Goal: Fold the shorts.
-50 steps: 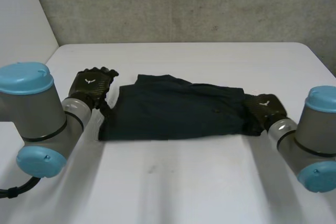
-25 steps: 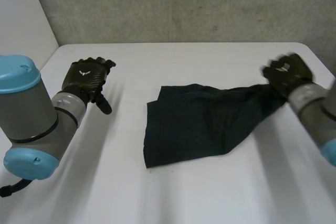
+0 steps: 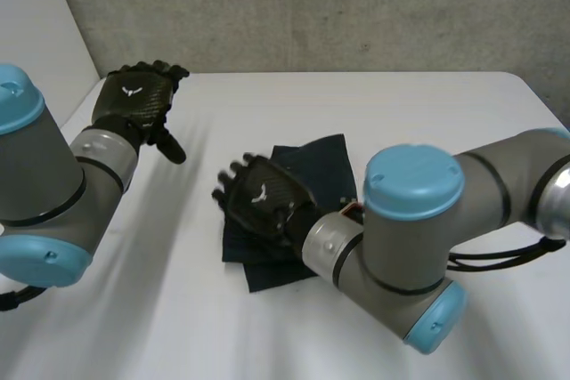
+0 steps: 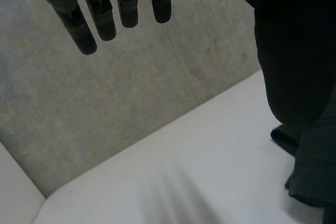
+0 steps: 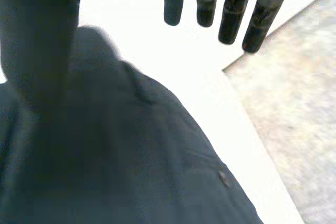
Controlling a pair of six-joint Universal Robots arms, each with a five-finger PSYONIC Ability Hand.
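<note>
The dark navy shorts (image 3: pixel 313 163) lie folded into a small stack at the middle of the white table (image 3: pixel 427 113). My right hand (image 3: pixel 263 204) hovers over the stack's left part, fingers straight and spread, holding nothing. In the right wrist view its fingers (image 5: pixel 231 9) reach past the shorts (image 5: pixel 136 166), which lie under the palm. My left hand (image 3: pixel 138 100) is raised at the back left, open and well apart from the cloth. From the left wrist camera, its straight fingers (image 4: pixel 105 14) point at the wall, and an edge of the shorts (image 4: pixel 315 171) lies beside it.
A grey concrete wall (image 3: pixel 312 6) runs behind the table's far edge. My right arm (image 3: pixel 419 238) reaches across the table's front right, covering part of the shorts. Bare table lies to the left and in front of the stack.
My right hand carried the shorts' right end up and over to the left, folding them, then let go. My left hand lifted off the left end and drew back.
</note>
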